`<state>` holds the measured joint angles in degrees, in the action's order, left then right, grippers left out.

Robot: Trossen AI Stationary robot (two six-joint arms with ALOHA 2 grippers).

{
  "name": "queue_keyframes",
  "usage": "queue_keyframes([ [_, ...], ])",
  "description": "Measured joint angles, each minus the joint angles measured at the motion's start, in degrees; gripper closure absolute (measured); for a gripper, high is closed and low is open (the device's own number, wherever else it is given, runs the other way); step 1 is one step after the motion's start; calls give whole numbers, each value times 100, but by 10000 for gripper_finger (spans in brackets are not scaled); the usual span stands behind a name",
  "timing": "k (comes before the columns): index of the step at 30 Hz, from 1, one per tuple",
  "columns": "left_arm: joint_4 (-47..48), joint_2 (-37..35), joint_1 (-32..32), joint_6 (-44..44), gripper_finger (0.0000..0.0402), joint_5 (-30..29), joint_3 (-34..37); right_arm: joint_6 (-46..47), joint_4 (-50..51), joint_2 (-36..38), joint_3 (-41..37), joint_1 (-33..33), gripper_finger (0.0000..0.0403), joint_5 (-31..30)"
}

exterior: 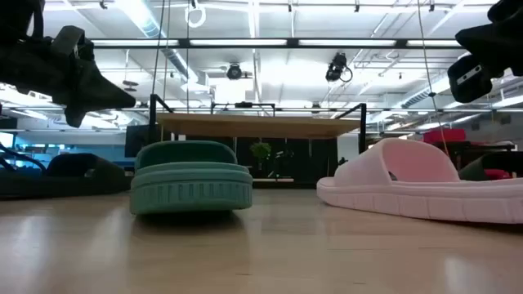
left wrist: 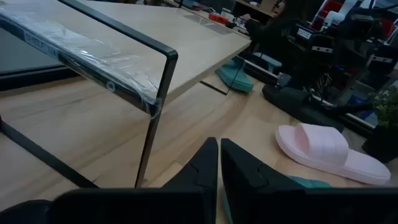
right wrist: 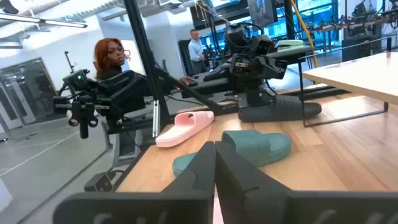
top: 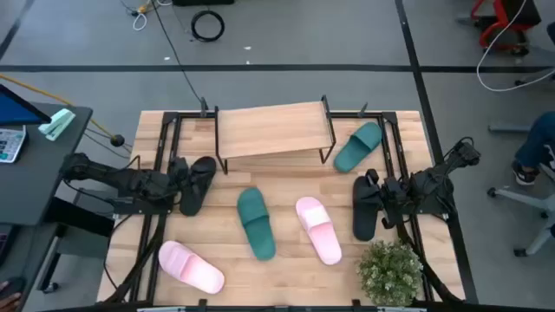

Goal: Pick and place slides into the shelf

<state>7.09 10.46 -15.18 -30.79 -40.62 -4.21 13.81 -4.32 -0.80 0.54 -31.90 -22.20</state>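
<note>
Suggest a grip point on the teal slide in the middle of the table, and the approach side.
Take the teal slide by its strap, the raised arch near the shelf-side end. It lies sole-down and flat, so the strap is the only part fingers can close around. I would come straight down with the left gripper, which sits nearer, one finger under the arch from the open heel side. The shelf stands clear of that approach.

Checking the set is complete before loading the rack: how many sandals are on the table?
6. Black sandal at the left edge, black one at the right, teal one mid-table, teal one beside the rack, pink one right of centre, pink one front left.
</note>
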Motion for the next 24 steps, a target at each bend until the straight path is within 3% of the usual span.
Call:
queue_keyframes([
  [11,0,0,0,0,366,0,0,0,0,-1,1,0,389,0],
  [24,0,2,0,0,378,-2,1,2,0,0,0,1,389,0],
])
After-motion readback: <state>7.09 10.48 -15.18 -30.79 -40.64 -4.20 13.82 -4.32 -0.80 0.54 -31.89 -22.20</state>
